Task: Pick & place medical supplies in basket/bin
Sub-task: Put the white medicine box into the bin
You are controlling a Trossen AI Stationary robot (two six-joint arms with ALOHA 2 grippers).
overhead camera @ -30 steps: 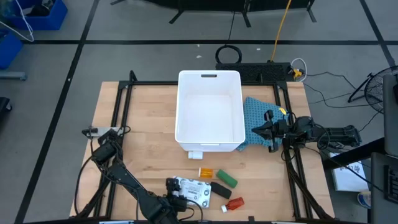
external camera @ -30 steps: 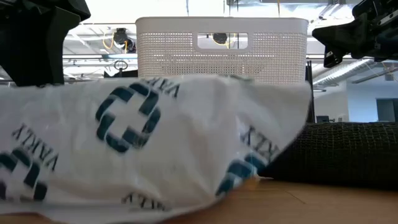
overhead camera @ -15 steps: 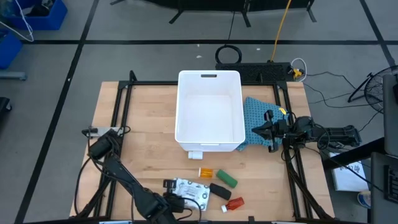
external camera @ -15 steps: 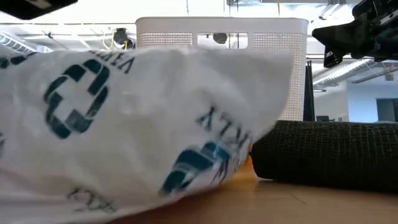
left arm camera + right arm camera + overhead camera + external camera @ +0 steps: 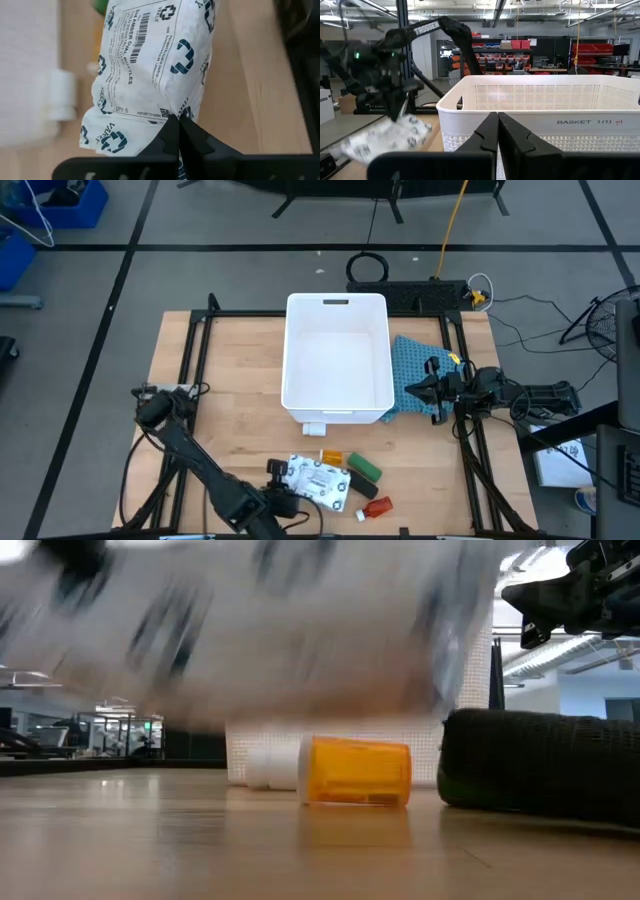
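Packet lifting is underway at the near edge of the wooden table (image 5: 230, 410). In the high view the left gripper (image 5: 284, 498) is sitting low near the table's near edge, its fingers clenched on one end of the flat white printed packet (image 5: 320, 478). The left wrist view is showing the two dark fingers meeting on the packet's edge, just under its barcode label. In the low view the packet is blurring across the upper part of the picture, clear of the tabletop.

Beneath and beyond it, the orange-and-white vial (image 5: 340, 771) is lying on its side on the wood. The green block (image 5: 364, 466), the black block (image 5: 354, 483) and the red white-capped bottle (image 5: 374, 507) are resting close together just right of the packet. The white basket (image 5: 300, 395) is standing at the table's middle, farther away, and looks empty.

The right gripper (image 5: 424, 387) is waiting at the right side above the blue patterned cloth (image 5: 410, 365), fingers pressed together on nothing.

Judging from this, the packet is hanging from one end and will likely sag, so the lift should probably clear the basket's tall near wall before moving across. Opening the fingers over the basket's middle would let the limp packet drop flat inside.
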